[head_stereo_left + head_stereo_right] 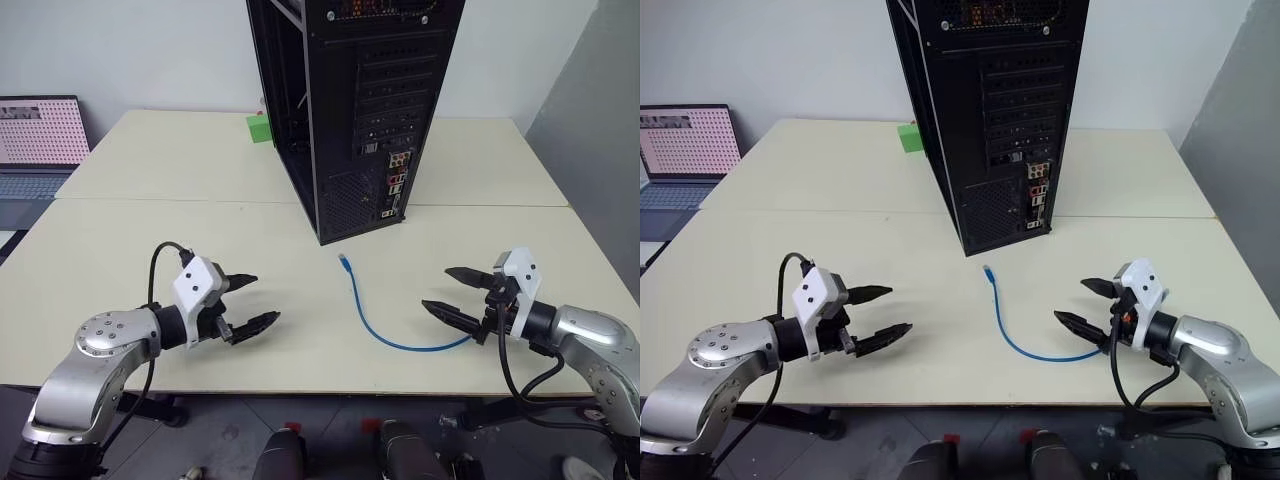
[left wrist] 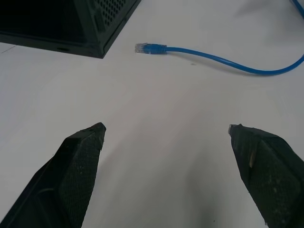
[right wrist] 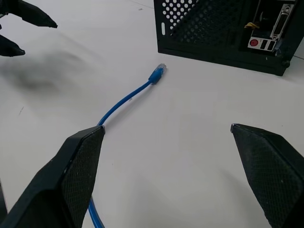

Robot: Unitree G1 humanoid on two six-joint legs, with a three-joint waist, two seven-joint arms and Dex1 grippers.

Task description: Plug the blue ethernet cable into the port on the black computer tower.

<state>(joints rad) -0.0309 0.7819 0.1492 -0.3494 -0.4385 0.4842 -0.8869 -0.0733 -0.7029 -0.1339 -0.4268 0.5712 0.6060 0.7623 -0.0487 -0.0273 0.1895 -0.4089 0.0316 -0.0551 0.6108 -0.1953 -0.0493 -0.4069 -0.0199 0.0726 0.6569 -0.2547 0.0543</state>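
Note:
The black computer tower [image 1: 360, 100] stands upright at the middle of the table, its rear panel facing me. Low on that panel is the cluster of coloured connectors holding the port [image 1: 397, 185]; I cannot pick out the exact socket. The blue ethernet cable [image 1: 375, 330] lies loose on the table in front of the tower. Its clear plug [image 1: 344, 260] points toward the tower, and its other end runs under my right gripper. My left gripper [image 1: 264, 298] hovers open to the cable's left, holding nothing. My right gripper [image 1: 436, 287] hovers open just right of the cable's curve, holding nothing.
A small green block [image 1: 260, 128] sits behind the tower on the left. An open laptop [image 1: 38, 135] stands off the table's far left edge. The cream table [image 1: 160, 220] has a seam running across it, and a grey panel [image 1: 600, 110] rises at the right.

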